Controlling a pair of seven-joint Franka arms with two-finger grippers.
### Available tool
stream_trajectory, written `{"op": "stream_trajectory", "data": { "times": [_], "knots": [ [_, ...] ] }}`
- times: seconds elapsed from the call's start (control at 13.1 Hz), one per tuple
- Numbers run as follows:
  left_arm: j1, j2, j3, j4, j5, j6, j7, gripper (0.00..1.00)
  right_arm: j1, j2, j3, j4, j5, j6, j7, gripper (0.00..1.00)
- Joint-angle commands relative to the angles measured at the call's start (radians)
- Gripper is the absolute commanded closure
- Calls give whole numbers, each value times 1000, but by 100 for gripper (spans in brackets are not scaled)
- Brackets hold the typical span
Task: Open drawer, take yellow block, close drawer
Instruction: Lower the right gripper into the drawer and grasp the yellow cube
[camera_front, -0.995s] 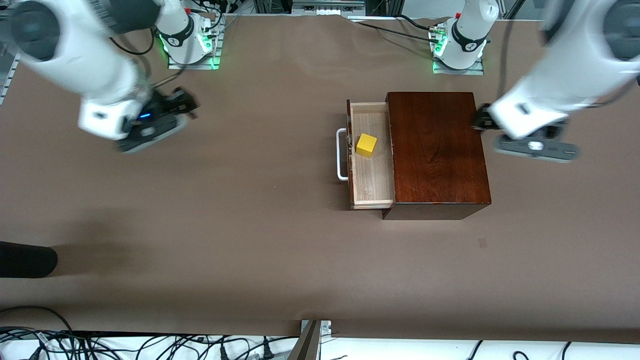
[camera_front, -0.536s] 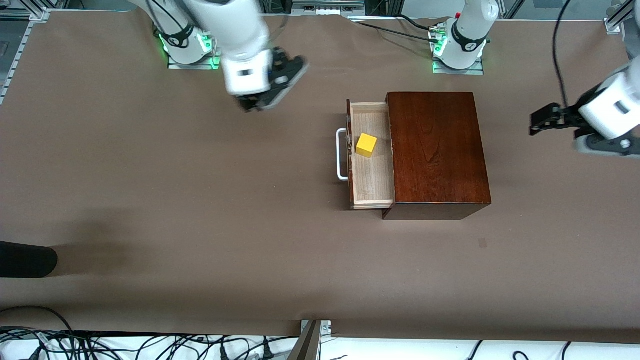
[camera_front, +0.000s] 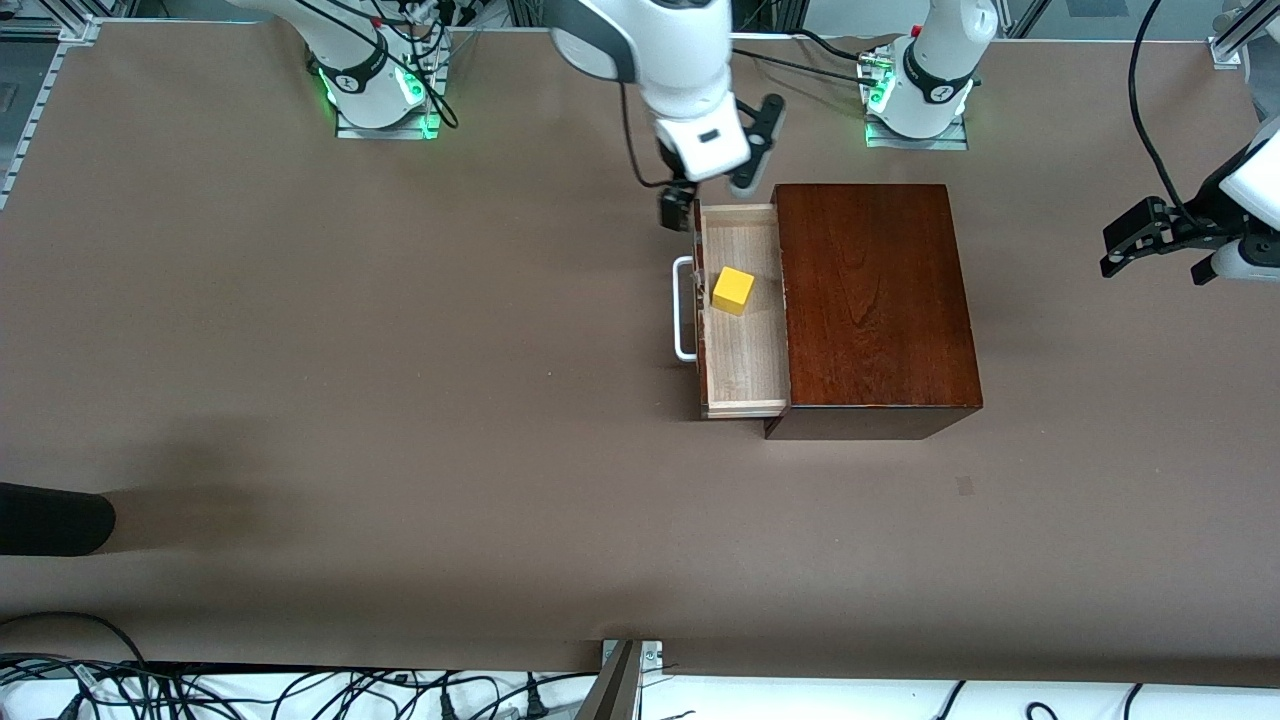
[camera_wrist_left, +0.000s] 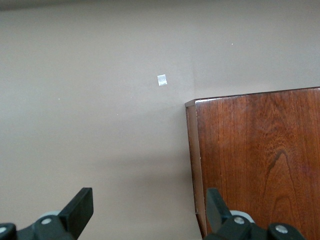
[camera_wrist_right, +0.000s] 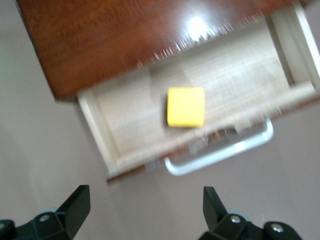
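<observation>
Drawer (camera_front: 742, 310) already pulled out — yellow block (camera_front: 733, 291) sits in it, untaken. Right gripper (camera_front: 712, 190) hovers at drawer's edge beside block, jaws open, empty. Left gripper (camera_front: 1150, 238) waits off box (camera_front: 875, 300), open. Grab and closing remain.

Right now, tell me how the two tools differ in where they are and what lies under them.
The right tool hangs over the open drawer's end nearest the robots' bases, close to the yellow block; the left tool hangs over bare table at the left arm's end, past the box. Both are open and hold nothing.
</observation>
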Motion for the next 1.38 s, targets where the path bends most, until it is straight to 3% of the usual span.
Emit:
{"op": "stream_trajectory", "data": {
  "times": [0.0,0.31,1.3],
  "knots": [
    [-23,14,7,23,-6,3,2,0,54,133,-6,137,-102,41,-25,0],
    [-15,14,9,24,-3,1,5,0,91,235,-9,208,-206,55,-49,0],
    [-18,11,-6,27,-3,-28,12,0,82,323,-63,208,-204,188,-46,0]
  ]
}}
